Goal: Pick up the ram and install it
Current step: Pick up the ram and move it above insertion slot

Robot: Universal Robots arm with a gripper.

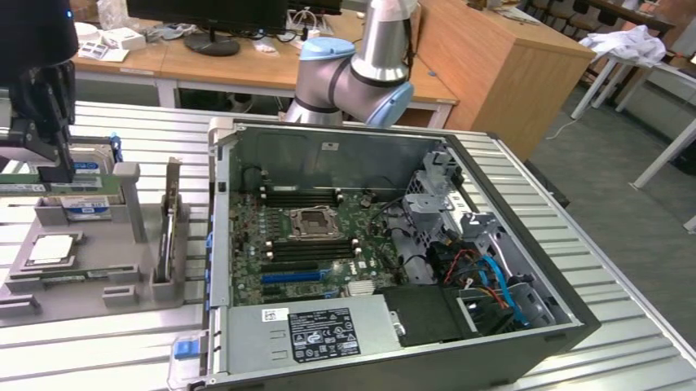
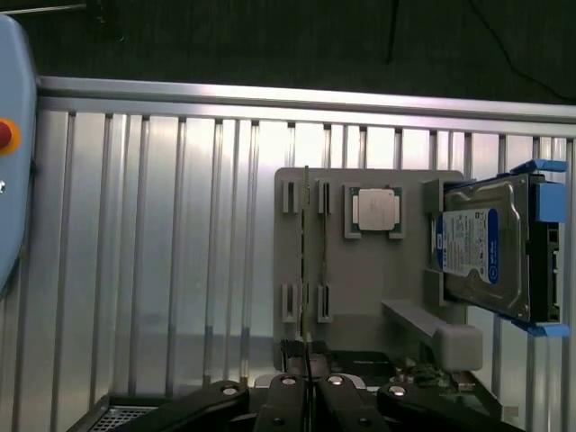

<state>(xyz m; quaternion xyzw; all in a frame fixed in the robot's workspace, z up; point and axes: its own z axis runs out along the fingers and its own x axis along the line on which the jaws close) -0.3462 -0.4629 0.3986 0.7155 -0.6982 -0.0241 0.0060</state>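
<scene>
The ram (image 2: 306,261), a long, thin green circuit-board stick, stood on its long edge, seen edge-on as a narrow line, lay in line with the slot of the grey tray (image 2: 360,288), pinched near its middle in the closed gripper (image 2: 306,382), whether lifted clear unclear

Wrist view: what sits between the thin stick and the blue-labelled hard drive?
Between the ram and hard drive: a square silver processor chip on the grey tray, wrist view.

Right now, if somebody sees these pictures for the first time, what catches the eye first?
The open computer case with its green motherboard sits in the middle of the exterior view. At that view's left, the gripper is shut on the ram above a grey tray holding a hard drive.
</scene>
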